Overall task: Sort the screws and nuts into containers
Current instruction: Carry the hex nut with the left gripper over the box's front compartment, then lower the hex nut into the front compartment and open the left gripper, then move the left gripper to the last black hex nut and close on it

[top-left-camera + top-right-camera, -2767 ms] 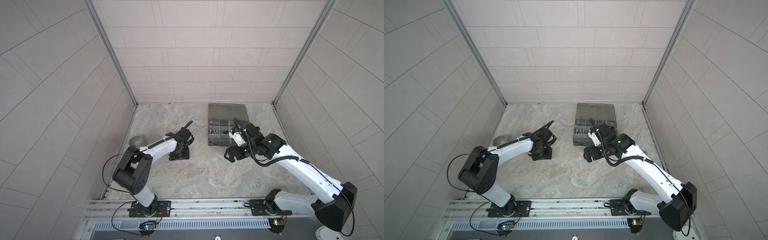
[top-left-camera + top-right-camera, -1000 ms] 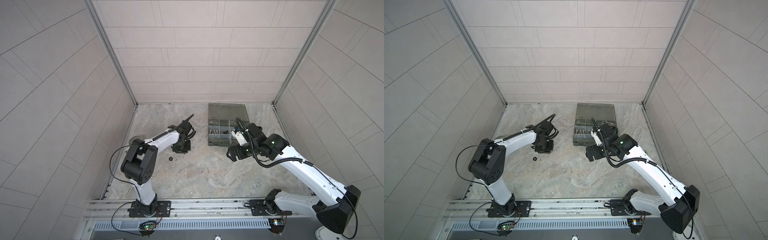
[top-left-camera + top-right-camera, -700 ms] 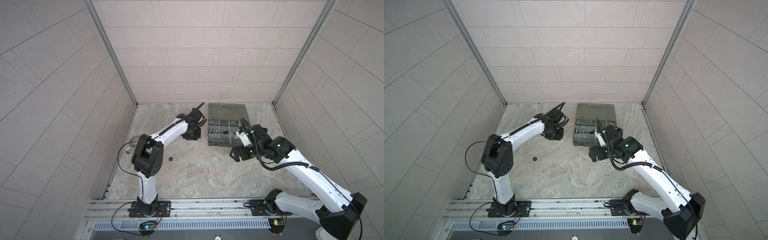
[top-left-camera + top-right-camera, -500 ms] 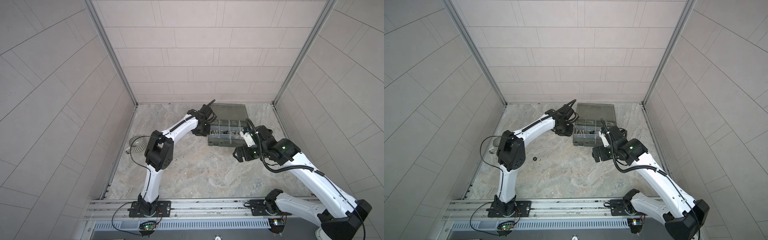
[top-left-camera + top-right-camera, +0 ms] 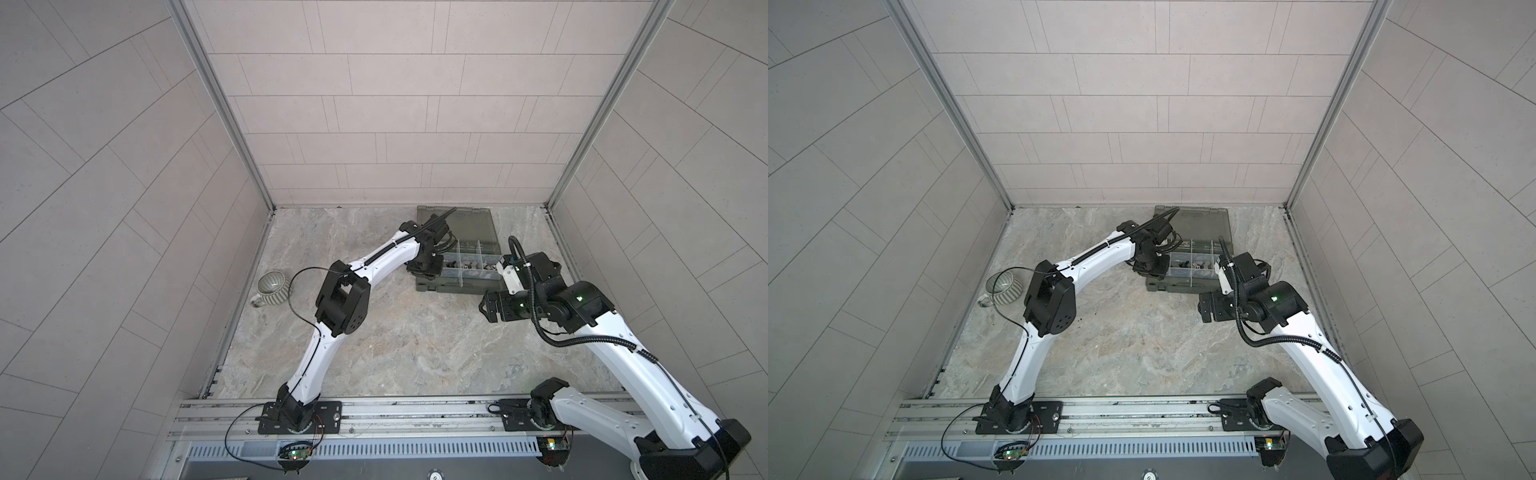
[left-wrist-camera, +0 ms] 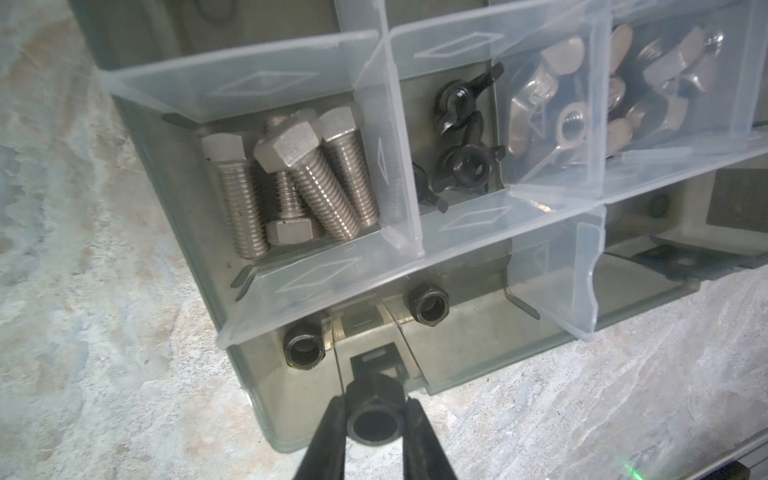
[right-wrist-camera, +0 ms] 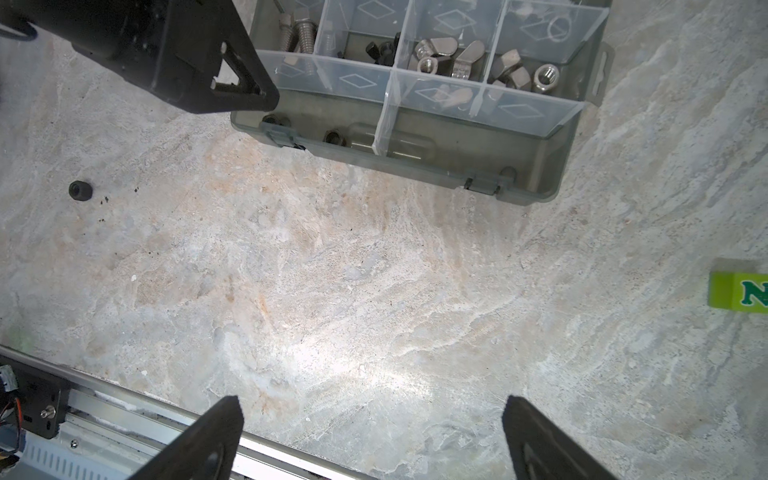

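Left claw (image 6: 372, 420) pinches black nut (image 6: 374, 392), seemingly over box rim (image 6: 252, 397).

A single letter can be read: a dark green capital "N", cut off at the frame edge, is printed on a lime-green block (image 7: 739, 296) at about four o'clock from the organizer box (image 7: 540, 178). Diamond outlines are moulded into the clear dividers (image 6: 266, 83).

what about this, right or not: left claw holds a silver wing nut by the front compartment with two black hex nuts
Not right: the left wrist view shows the left claw holding a black hex nut, not a silver wing nut, by the front compartment with two black hex nuts.
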Available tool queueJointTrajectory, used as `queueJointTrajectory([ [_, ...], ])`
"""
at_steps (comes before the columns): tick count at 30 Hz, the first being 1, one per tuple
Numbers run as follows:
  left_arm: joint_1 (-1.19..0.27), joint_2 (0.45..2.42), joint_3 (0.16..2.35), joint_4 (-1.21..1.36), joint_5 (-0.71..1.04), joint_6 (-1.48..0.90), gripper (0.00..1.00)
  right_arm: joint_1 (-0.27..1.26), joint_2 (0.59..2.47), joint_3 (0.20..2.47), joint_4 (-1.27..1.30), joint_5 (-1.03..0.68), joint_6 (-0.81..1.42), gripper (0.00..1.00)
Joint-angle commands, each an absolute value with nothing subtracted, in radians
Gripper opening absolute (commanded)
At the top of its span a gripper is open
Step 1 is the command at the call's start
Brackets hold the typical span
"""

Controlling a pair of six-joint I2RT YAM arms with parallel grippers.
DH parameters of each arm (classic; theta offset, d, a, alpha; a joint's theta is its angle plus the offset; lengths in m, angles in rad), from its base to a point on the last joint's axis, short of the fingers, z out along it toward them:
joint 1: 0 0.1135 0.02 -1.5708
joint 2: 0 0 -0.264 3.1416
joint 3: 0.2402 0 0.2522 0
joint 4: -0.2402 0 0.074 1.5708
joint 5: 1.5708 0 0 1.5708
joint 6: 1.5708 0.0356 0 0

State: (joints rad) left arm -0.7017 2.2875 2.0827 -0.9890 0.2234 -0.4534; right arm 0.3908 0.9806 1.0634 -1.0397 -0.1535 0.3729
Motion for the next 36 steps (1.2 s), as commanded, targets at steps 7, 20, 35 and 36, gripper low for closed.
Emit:
queueJointTrajectory([
  [7,-0.700,2.316,2.161,-1.019,0.210,-0.433,0.48,0.379,0.986,1.089,-1.068,-0.161,0.351,0.99],
  [20,-0.554,1.847,1.549,-0.898,0.075,-0.485,0.49,0.528,1.132,1.148,-0.996,-0.206,0.345,0.99],
  [35,-0.329,1.304,0.840,-0.796,0.037,-0.614,0.57,0.793,1.422,1.336,-0.917,-0.236,0.316,0.99],
  [36,-0.324,1.302,0.830,-0.790,0.038,-0.615,0.57,0.801,1.438,1.351,-0.921,-0.234,0.316,0.99],
])
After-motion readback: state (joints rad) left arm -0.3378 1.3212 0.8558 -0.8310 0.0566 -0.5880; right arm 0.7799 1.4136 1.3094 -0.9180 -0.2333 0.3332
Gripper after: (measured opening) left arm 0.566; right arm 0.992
